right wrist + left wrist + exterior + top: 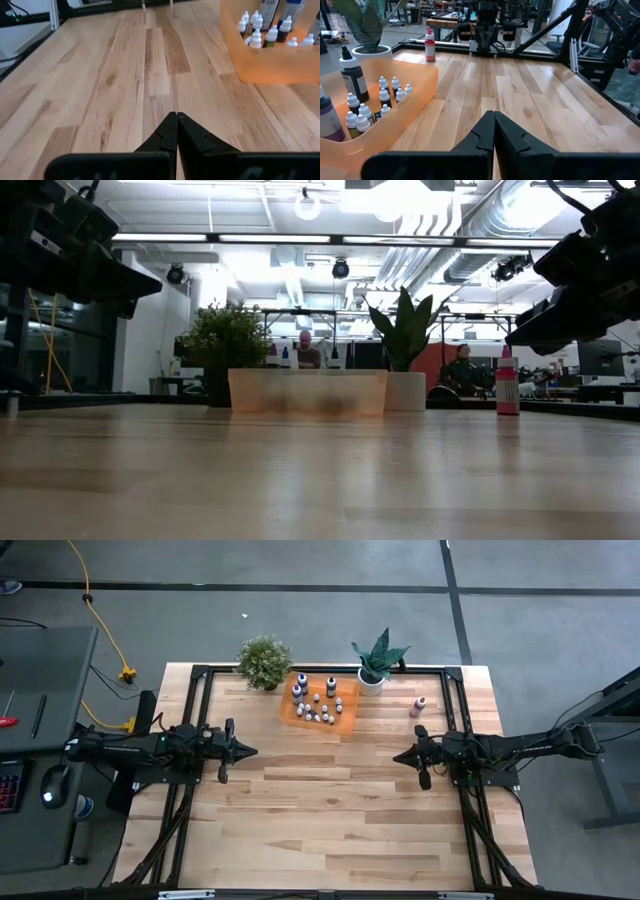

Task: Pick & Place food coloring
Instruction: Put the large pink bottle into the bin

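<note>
Partly cropped orange tray [280,70], bottles [257,36] cut off

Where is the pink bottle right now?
The pink bottle stands alone on the table's far right part, outside the orange tray, just right of the spiky potted plant and beyond the right gripper.

Overhead looks straight down, low sits at tabletop level, wrists look forward; all share the orange tray [318,708].
</note>
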Available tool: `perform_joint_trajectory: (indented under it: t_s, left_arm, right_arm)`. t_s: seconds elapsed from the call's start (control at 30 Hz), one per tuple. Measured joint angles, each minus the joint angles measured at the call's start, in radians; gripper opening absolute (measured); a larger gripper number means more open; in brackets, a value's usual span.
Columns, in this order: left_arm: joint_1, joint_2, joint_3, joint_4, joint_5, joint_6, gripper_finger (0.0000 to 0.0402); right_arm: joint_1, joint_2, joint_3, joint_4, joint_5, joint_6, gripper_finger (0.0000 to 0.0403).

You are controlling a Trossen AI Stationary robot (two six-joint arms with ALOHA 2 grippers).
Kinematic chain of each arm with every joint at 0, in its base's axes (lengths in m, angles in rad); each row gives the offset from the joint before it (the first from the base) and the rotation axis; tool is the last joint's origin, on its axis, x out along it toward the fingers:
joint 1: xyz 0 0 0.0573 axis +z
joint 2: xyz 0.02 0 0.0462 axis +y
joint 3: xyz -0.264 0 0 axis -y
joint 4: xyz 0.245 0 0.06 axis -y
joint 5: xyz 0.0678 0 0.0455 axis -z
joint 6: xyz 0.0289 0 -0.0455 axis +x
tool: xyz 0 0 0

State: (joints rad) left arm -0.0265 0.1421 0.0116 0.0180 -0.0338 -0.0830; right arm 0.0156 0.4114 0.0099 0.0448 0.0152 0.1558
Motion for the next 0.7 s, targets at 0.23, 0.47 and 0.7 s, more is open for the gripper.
perform_joint_trajectory:
  t_s: [0.23, 0.47, 0.7]
  left_arm:
    - [0.0, 0.0, 0.0, 0.0, 0.0, 0.0, 0.0]
    - [0.0, 0.0, 0.0, 0.0, 0.0, 0.0, 0.0]
    - [0.0, 0.0, 0.0, 0.0, 0.0, 0.0, 0.0]
  right_arm:
    - [0.0, 0.0, 0.0, 0.149, -0.004, -0.014, 0.0]
    - [0.0, -0.001, 0.004, 0.311, -0.006, -0.027, 0.0]
    - [0.0, 0.043, 0.135, 0.223, 0.017, -0.117, 0.0]
